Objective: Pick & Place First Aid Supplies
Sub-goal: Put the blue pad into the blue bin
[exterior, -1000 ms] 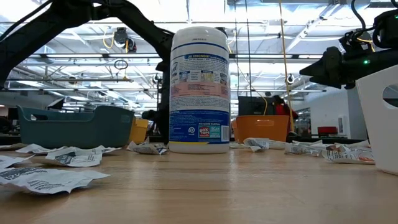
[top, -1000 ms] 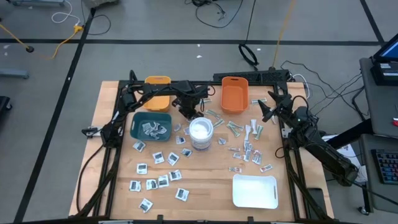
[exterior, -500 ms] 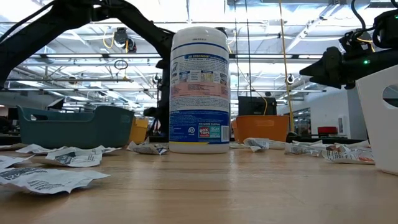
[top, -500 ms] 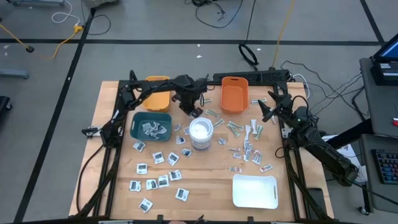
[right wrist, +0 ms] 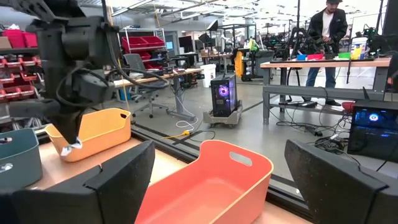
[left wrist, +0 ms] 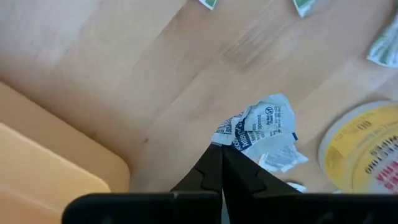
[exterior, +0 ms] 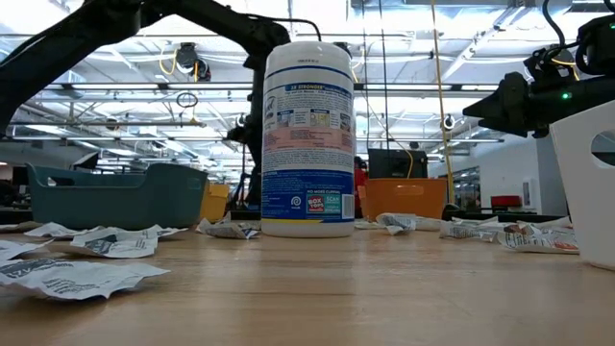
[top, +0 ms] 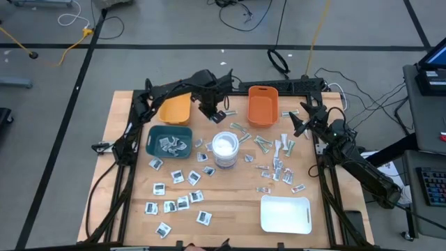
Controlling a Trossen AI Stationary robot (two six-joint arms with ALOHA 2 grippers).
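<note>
My left gripper [top: 213,110] hangs above the table between the yellow bin [top: 175,107] and the orange bin [top: 261,106], shut on a crumpled white packet [left wrist: 264,124] with dark print. The right wrist view shows that packet [right wrist: 73,145] dangling in front of the yellow bin. More first aid supplies lie flat on the wood: dark-centred white squares [top: 174,196], green strips [top: 262,143] and white-and-red sachets [top: 280,171]. Silvery wrappers [top: 169,144] lie in the teal bin [top: 155,132]. My right gripper [top: 301,120] waits open at the table's right, far side. My left gripper pinches one edge of the crumpled packet [left wrist: 233,140] between its two fingertips [left wrist: 211,165]. The fingers come from above, pointing down. The packet hangs off their ends, lifted clear of the table.
A white wipes canister [top: 225,148] stands upright in the middle, just nearer than my left gripper. A white tray [top: 286,214] sits near the front right. Bare wood [top: 223,223] lies along the near edge.
My left gripper has risen from the table beside the canister and gone a little toward the far edge, between the yellow and orange bins. The white packet has come up with it and now hangs clear of the wood.
</note>
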